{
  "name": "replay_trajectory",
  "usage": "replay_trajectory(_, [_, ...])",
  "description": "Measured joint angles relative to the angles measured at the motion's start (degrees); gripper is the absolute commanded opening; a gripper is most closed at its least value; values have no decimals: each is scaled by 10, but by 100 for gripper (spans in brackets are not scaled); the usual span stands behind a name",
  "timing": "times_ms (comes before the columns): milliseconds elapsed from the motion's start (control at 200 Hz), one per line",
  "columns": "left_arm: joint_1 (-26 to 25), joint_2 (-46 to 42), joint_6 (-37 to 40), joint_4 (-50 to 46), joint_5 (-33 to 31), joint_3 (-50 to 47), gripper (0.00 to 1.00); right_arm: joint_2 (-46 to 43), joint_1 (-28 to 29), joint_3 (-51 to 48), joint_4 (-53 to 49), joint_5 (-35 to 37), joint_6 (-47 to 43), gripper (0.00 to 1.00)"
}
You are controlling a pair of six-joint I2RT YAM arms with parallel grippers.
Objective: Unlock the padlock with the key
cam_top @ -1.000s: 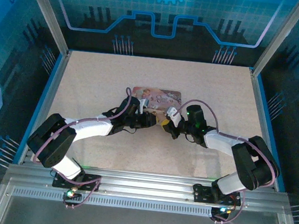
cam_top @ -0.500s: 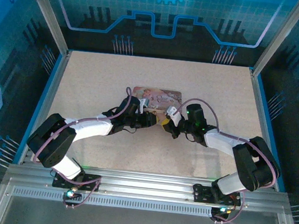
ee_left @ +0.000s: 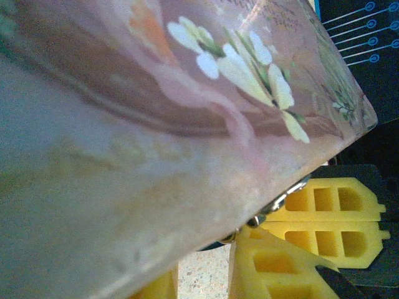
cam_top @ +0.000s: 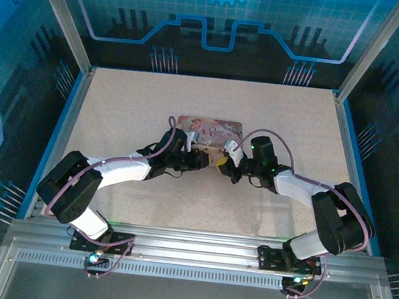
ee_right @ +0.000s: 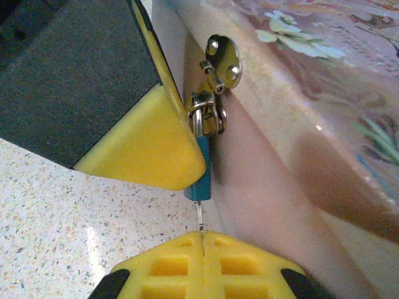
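Note:
The padlock (ee_right: pixel 201 176) is a tiny teal body on a silver shackle. It hangs from the hasp (ee_right: pixel 223 56) on the front wall of the pink tin (ee_right: pixel 299 124). My right gripper (ee_right: pixel 204 240) is shut on the thin silver key (ee_right: pixel 200 218), whose tip points up into the padlock's underside. A yellow finger (ee_right: pixel 143 143) of the left gripper (cam_top: pixel 202 158) rests against the padlock's left side. In the left wrist view its two fingers (ee_left: pixel 268 268) stand a little apart beneath the tin (ee_left: pixel 156 124), which hides their tips.
The tin (cam_top: pixel 209 125) lies mid-table with both arms meeting at its near edge. In the left wrist view, the right gripper's yellow fingers (ee_left: pixel 330 212) sit just beyond the hasp (ee_left: pixel 277 202). Speckled tabletop (cam_top: pixel 201 200) spreads all around.
The right arm's wrist has shifted slightly upward. Both grippers stay at the tin's front edge.

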Motion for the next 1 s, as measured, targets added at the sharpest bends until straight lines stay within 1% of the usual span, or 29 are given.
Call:
replay_trajectory(625, [7,5,-5,-11,0,0,23,14,11,3,17,31,-3,0])
replay_trajectory(735, [9,5,-5,-11,3,0,23,9,13,-14,38,40,6,0])
replay_trajectory(1000, [14,5,-5,-11,42,-1,23,-37,13,-89,83,65,40,0])
